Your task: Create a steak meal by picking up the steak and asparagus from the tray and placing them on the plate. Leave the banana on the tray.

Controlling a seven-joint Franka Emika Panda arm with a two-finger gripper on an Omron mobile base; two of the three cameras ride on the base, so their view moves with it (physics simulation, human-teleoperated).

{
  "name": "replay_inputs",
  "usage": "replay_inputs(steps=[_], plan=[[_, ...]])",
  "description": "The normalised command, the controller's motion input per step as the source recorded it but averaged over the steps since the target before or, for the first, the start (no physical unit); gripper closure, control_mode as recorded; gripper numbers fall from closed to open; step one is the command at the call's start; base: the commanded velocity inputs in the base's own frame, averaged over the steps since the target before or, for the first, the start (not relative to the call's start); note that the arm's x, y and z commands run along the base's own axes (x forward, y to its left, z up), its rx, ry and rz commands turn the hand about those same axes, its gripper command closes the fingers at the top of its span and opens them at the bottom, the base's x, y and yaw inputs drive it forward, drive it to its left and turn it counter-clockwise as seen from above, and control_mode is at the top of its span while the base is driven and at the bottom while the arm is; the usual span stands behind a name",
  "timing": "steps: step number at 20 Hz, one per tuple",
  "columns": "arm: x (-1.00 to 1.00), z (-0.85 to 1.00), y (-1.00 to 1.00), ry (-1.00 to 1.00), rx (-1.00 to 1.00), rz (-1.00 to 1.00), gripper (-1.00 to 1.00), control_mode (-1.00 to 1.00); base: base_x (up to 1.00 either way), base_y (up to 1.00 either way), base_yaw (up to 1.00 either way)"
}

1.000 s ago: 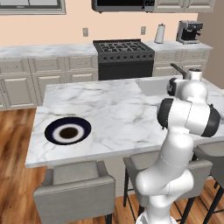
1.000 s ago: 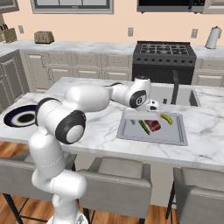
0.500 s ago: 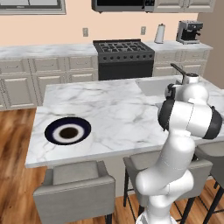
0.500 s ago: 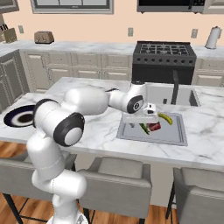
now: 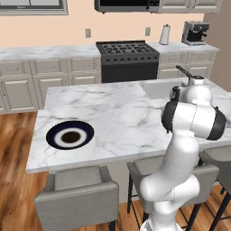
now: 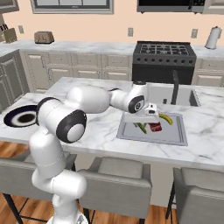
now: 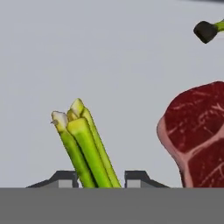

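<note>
The asparagus, a bunch of thin green stalks, lies on the light-grey tray, and my gripper is shut on it, one fingertip pressing each side. In the right base view the gripper reaches down onto the tray over the asparagus. The dark-red steak lies just right of the stalks, flat on the tray. The yellow banana rests behind it; its dark tip peeks in at the hand view's upper right. The navy-rimmed plate sits far left on the counter.
A sink with a dark faucet lies just behind the tray. The marble island stretches between tray and plate. Grey stools stand along its near edge. The stove is at the back wall.
The gripper has dropped onto the tray and its fingers have closed from wide open onto the asparagus. Steak and banana have not moved.
</note>
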Motion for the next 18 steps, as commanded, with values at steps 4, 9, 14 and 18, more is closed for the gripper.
replay_inputs(steps=[4,9,14,18], plan=[[0.01,-0.1,0.24,0.0,0.0,0.03,1.0,-1.0,0.0,0.0,0.0],[-0.17,0.7,0.28,-0.06,0.0,0.12,1.0,-1.0,0.0,0.0,0.0],[-0.71,0.5,0.78,-0.13,-0.06,0.14,1.0,-1.0,0.0,0.0,0.0],[-0.71,0.29,1.0,-0.05,-0.05,0.12,1.0,-1.0,0.0,0.0,0.0]])
